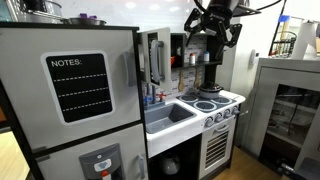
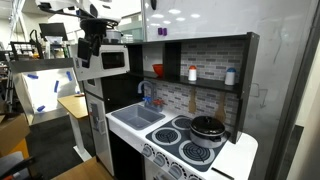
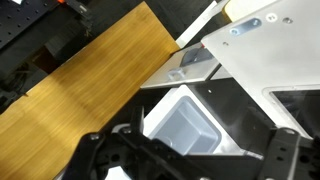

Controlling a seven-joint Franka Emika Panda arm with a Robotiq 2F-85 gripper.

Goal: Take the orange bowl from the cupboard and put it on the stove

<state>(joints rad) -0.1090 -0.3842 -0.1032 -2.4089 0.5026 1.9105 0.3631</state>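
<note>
On the cupboard [image 2: 243, 75] shelf: orange bowl [image 2: 157, 70], upright. Overhead, well apart: gripper [image 2: 91, 46], fingers spread, holding nothing.

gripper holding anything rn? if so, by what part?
Nothing. The gripper is open and empty in the wrist view; the orange bowl sits on the cupboard shelf.
</note>
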